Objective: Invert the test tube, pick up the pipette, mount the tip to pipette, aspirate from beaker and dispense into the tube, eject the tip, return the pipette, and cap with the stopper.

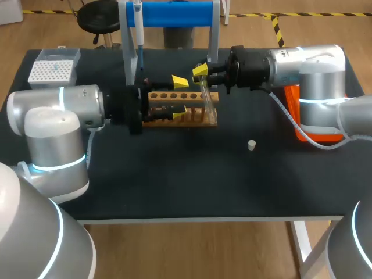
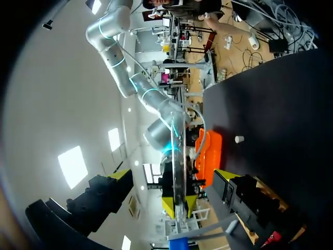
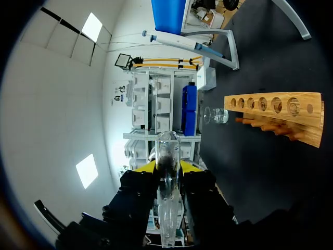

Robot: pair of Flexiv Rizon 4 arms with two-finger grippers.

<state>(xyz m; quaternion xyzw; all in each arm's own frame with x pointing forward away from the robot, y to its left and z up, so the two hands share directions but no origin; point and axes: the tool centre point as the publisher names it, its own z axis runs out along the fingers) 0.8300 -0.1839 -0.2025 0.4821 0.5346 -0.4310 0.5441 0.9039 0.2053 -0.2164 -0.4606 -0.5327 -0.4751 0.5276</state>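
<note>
Right claw [image 1: 200, 71] is clamped on the tube [image 1: 207, 96], with both yellow tips pressing the glass from two sides near its stand-side end. Left claw [image 2: 171, 174] is spread wide and holds nothing.

Key relation: the tube sits dead ahead of your left claw, in the gap between its two fingers, touching neither. The right claw's tips face you from the far side of it. Your left is the free claw and it is already lined up on the tube.

Tube axis: about level with the table top, running from the stand side toward you. You can't tell whether it touches the wood. It crosses the left claw's closing line, so those fingers would meet it side-on.

In the right wrist view the tube runs straight through the right claw's grip, and its rounded closed end shows beyond the tips. Neither end is clearly up.

Judgement: this looks like the invert step, probably a hand-over or regrip. If so, close your left on the near side of the right's hold, square to the glass. The glass is smooth and the two claws are crowded together, so slipping or knocking tips is the risk.

Pipette [image 1: 138, 29] hangs on its stand behind the left claw. Stopper [image 1: 251, 145] lies well apart, on the table below the right claw.
</note>
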